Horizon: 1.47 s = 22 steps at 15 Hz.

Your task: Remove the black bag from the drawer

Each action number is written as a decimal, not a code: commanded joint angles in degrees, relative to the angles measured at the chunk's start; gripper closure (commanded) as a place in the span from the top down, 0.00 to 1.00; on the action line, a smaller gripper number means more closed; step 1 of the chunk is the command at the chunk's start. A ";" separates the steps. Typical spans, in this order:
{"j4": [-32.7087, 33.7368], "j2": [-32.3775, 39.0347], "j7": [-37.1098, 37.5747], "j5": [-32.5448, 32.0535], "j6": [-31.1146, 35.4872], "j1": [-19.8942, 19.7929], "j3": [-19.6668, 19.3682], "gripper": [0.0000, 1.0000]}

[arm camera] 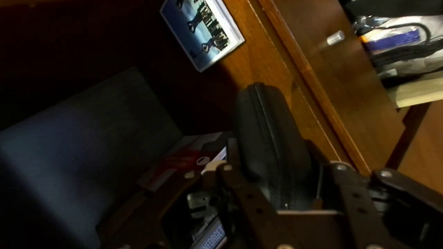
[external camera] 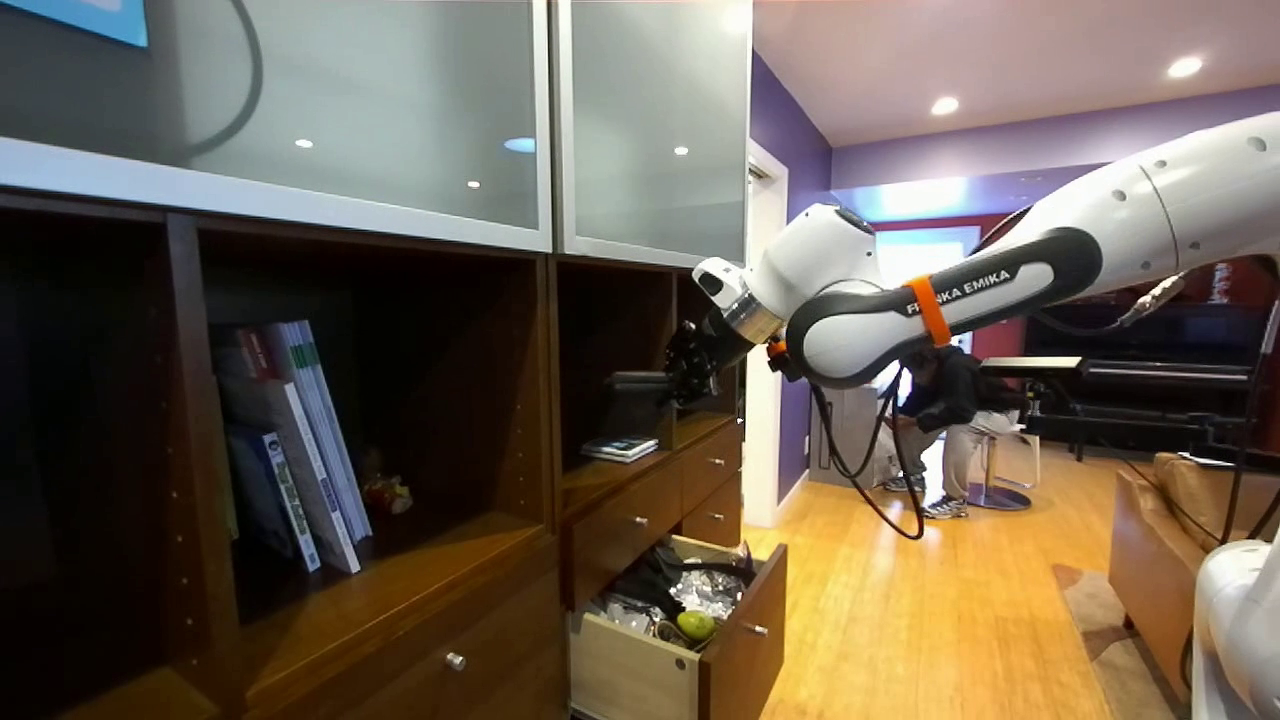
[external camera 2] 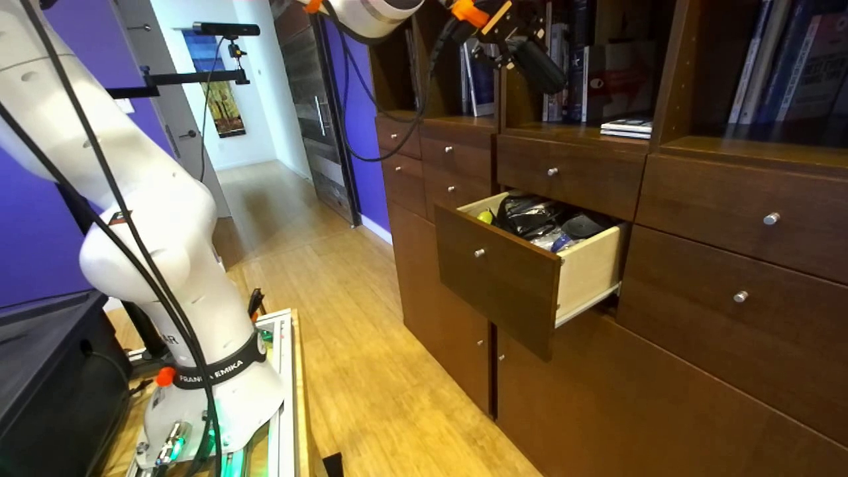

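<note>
The black bag [arm camera: 273,128] is a soft dark pouch with a zip seam, in the wrist view. My gripper [arm camera: 275,154] is shut on it, one finger on each side. In both exterior views the bag [external camera: 638,385] [external camera 2: 540,66] sticks out from the gripper [external camera: 690,365] [external camera 2: 509,48], in front of an open shelf and above the drawer. The drawer [external camera: 745,650] [external camera 2: 497,271] is pulled out, with a dark-brown front and light wood sides. Its right corner of contents shows in the wrist view. The bag is clear of the drawer, held in the air.
The drawer holds black items, clear plastic bags and a yellow-green ball [external camera: 696,626]. Thin booklets [external camera: 620,448] [external camera 2: 626,128] lie on the shelf by the gripper. Books [external camera: 300,450] stand in nearby compartments. A closed drawer [external camera 2: 563,165] sits just above the open one. A person [external camera: 945,410] sits far back.
</note>
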 commanded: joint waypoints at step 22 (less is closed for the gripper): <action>7.62 6.68 38.85 -42.49 -2.31 -18.79 20.08 0.22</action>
